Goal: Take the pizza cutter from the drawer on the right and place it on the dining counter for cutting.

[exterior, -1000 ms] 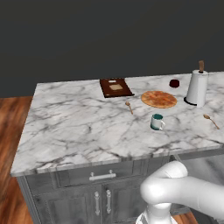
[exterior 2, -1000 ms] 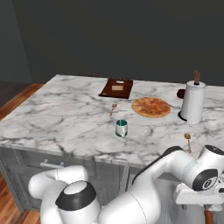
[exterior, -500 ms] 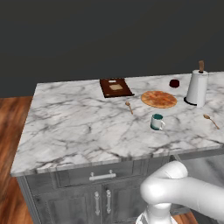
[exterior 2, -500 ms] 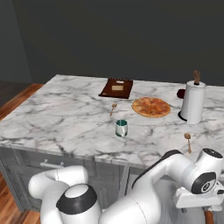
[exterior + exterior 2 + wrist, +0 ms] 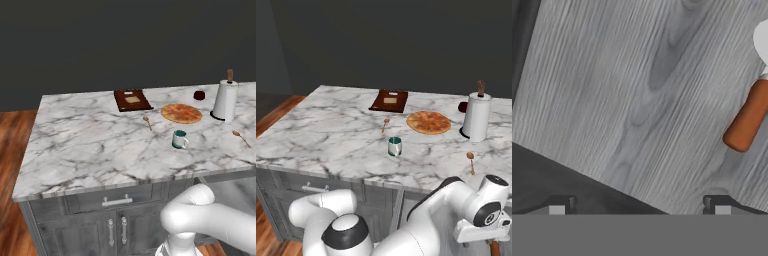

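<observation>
surface: white-marble dining counter (image 5: 95, 145) | room: dark wall, wood floor (image 5: 9, 150) | jaws: spread over grey drawer (image 5: 637, 90) floor

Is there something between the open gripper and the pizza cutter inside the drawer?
Nothing visible. In the hand view the pizza cutter lies on the bare grey floor of the drawer, off to one side of the open gripper, with only plain wood between them.

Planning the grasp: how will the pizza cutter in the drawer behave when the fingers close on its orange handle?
The pizza cutter looks rigid. Its rounded handle may roll or slip on the smooth drawer floor if nudged. The wheel end sits at the picture's edge, so the balance is hard to judge. The open gripper is off to one side of it.
</observation>
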Robot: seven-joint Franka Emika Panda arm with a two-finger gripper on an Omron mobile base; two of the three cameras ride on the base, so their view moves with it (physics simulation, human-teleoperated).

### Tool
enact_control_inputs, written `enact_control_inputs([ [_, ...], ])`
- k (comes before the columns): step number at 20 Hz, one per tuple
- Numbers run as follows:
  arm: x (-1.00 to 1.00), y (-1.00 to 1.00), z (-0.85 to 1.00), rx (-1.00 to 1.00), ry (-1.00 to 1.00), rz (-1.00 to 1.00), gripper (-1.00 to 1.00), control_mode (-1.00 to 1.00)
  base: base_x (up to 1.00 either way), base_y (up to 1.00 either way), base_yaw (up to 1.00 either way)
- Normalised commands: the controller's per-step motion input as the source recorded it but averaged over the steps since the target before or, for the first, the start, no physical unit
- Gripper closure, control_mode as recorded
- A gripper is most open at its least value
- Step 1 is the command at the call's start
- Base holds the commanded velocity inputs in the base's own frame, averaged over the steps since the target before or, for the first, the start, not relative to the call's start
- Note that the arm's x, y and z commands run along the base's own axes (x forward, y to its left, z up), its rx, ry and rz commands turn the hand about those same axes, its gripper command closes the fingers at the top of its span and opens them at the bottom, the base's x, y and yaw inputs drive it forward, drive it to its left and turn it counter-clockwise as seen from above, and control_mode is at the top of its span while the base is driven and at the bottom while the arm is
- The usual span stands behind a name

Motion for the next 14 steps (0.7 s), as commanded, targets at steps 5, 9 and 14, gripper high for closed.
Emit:
enact_control_inputs([
  [5, 0.0, -0.08, -0.06, 0.0, 0.0, -0.03, -1.0, -1.0, 0.0, 0.0, 0.0],
  [9, 0.0, -0.24, -0.01, 0.03, 0.0, -0.05, -1.0, -1.0, 0.0, 0.0, 0.0],
  [14, 0.01, -0.46, 0.0, 0.01, 0.0, -0.09, -1.0, -1.0, 0.0, 0.0, 0.0],
])
